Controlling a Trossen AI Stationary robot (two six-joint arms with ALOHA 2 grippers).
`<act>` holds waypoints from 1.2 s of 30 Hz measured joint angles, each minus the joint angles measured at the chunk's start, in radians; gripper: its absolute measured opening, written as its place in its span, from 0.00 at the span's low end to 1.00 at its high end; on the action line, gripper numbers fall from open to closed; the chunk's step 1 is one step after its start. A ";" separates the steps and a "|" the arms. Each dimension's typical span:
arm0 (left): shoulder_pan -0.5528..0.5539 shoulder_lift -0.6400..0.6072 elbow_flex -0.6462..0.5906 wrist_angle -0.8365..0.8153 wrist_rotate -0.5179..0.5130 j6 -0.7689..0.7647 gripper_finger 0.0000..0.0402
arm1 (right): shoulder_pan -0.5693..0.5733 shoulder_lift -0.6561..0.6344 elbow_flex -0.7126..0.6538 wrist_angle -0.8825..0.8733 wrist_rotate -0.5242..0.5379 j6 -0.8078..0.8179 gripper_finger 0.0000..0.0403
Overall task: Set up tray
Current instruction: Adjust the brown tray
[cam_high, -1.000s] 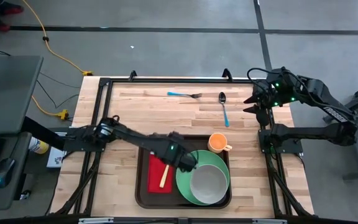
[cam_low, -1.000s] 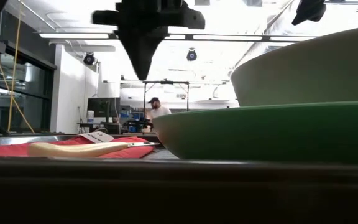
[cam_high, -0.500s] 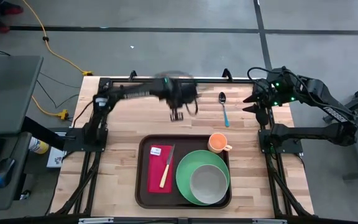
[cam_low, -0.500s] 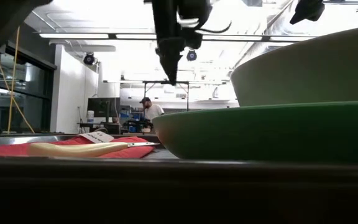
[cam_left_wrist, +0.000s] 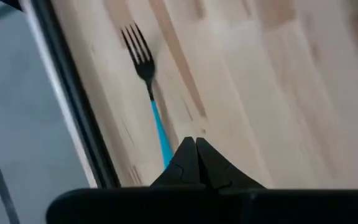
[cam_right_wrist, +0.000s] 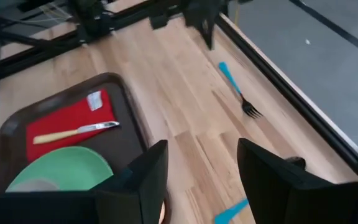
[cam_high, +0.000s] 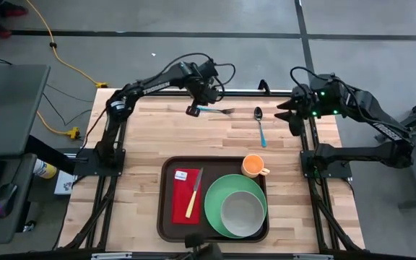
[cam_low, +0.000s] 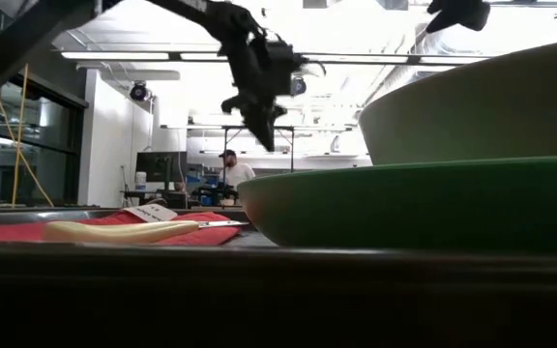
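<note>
The dark brown tray [cam_high: 166,217] lies at the table's near middle. It holds a red napkin [cam_high: 181,202] with a yellow-handled knife [cam_high: 193,193] on it, and a green plate [cam_high: 219,217] with a grey bowl [cam_high: 242,211]. An orange cup [cam_high: 253,166] stands at the tray's far right corner. A blue-handled fork [cam_high: 215,110] and a spoon [cam_high: 259,124] lie flat near the far edge. My left gripper [cam_high: 193,110] is shut and hangs above the fork's handle end [cam_left_wrist: 160,134], touching nothing. My right gripper [cam_right_wrist: 201,180] waits open at the far right.
A black frame rail [cam_high: 193,92] runs along the table's far edge just behind the fork. Bare wood [cam_high: 143,137] lies between the tray and the cutlery. In the low view a person [cam_low: 232,172] stands far back in the room.
My left gripper has swung from over the tray, beside the green plate, toward the table's far edge and now hangs over the fork's handle end. It has rolled about its own axis on the way and stayed shut. The things on the tray have not moved.
</note>
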 joint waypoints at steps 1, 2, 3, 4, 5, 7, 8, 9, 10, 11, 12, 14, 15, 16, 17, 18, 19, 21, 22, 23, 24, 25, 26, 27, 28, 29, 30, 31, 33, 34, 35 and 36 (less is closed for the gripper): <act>0.005 0.014 -0.003 -0.005 -0.006 0.020 0.02 | 0.000 0.007 0.000 0.000 0.012 0.013 0.42; 0.008 0.030 -0.005 -0.003 -0.010 0.038 0.02 | 0.000 0.014 0.000 0.000 0.019 0.024 0.42; 0.008 0.042 -0.004 0.018 -0.014 0.050 0.03 | 0.000 0.020 0.000 0.000 0.031 0.036 0.42; 0.009 0.053 -0.003 0.032 -0.008 0.059 0.04 | 0.000 0.026 0.000 0.000 0.037 0.043 0.42; 0.010 0.067 -0.002 0.034 -0.006 0.063 0.06 | 0.000 0.034 0.000 0.003 0.038 0.052 0.42; 0.015 0.099 -0.002 0.049 -0.012 0.068 0.10 | 0.000 0.050 0.000 0.015 0.038 0.069 0.42; 0.015 0.114 -0.003 0.054 -0.023 0.068 0.12 | 0.000 0.059 0.000 0.020 0.038 0.078 0.42; 0.015 0.124 -0.004 0.060 -0.034 0.071 0.14 | 0.000 0.067 0.000 0.025 0.038 0.086 0.42; 0.016 0.129 -0.004 0.071 -0.040 0.083 0.17 | 0.000 0.074 0.000 0.033 0.035 0.092 0.42; 0.016 0.129 -0.004 0.085 -0.041 0.098 0.19 | 0.000 0.083 0.000 0.041 0.033 0.095 0.42; 0.016 0.129 -0.002 0.094 -0.041 0.114 0.22 | 0.000 0.090 0.000 0.045 0.031 0.099 0.42; 0.015 0.129 -0.002 0.123 -0.054 0.152 0.28 | 0.000 0.105 0.000 0.048 0.031 0.111 0.42; 0.015 0.129 -0.002 0.142 -0.059 0.169 0.31 | 0.000 0.113 0.000 0.051 0.031 0.112 0.42; 0.014 0.129 -0.002 0.161 -0.057 0.176 0.34 | 0.000 0.119 0.000 0.052 0.030 0.112 0.42; 0.015 0.129 -0.002 0.186 -0.051 0.176 0.38 | 0.000 0.126 0.000 0.052 0.027 0.115 0.42; 0.020 0.129 -0.002 0.208 -0.038 0.171 0.41 | 0.000 0.134 0.000 0.053 0.026 0.120 0.42; 0.022 0.129 -0.002 0.219 -0.026 0.166 0.45 | 0.001 0.140 0.000 0.053 0.023 0.123 0.42; 0.030 0.129 -0.002 0.228 -0.019 0.152 0.51 | 0.009 0.150 0.000 0.055 0.020 0.127 0.42; 0.030 0.129 -0.002 0.233 -0.014 0.143 0.54 | 0.015 0.154 0.000 0.057 0.020 0.127 0.42; 0.034 0.130 -0.002 0.234 -0.009 0.137 0.57 | 0.023 0.158 0.000 0.061 0.020 0.127 0.42; 0.037 0.137 -0.001 0.235 -0.006 0.129 0.60 | 0.032 0.162 0.000 0.065 0.023 0.127 0.42; 0.041 0.143 0.000 0.238 -0.004 0.114 0.62 | 0.040 0.165 0.000 0.071 0.028 0.127 0.42; 0.049 0.149 -0.001 0.232 -0.002 0.107 0.64 | 0.047 0.168 0.000 0.078 0.036 0.127 0.42; 0.056 0.157 -0.003 0.221 0.011 0.090 0.65 | 0.055 0.170 0.000 0.089 0.041 0.123 0.42; 0.062 0.172 0.003 0.224 0.030 0.066 0.66 | 0.061 0.171 0.000 0.100 0.043 0.122 0.42; 0.070 0.187 0.017 0.226 0.056 0.040 0.66 | 0.066 0.173 0.000 0.112 0.047 0.120 0.42; 0.079 0.198 0.026 0.203 0.091 0.014 0.66 | 0.069 0.175 0.000 0.124 0.051 0.119 0.42; 0.083 0.212 0.033 0.171 0.112 -0.001 0.65 | 0.073 0.175 0.000 0.135 0.050 0.120 0.42; 0.084 0.238 0.053 0.176 0.121 -0.018 0.63 | 0.074 0.175 0.000 0.148 0.049 0.115 0.42; 0.083 0.247 0.061 0.157 0.123 -0.019 0.62 | 0.075 0.175 0.000 0.148 0.049 0.113 0.42; 0.079 0.255 0.075 0.137 0.128 -0.019 0.60 | 0.078 0.175 0.000 0.148 0.047 0.113 0.42; 0.073 0.262 0.091 0.143 0.136 -0.023 0.59 | 0.079 0.175 0.000 0.150 0.047 0.112 0.42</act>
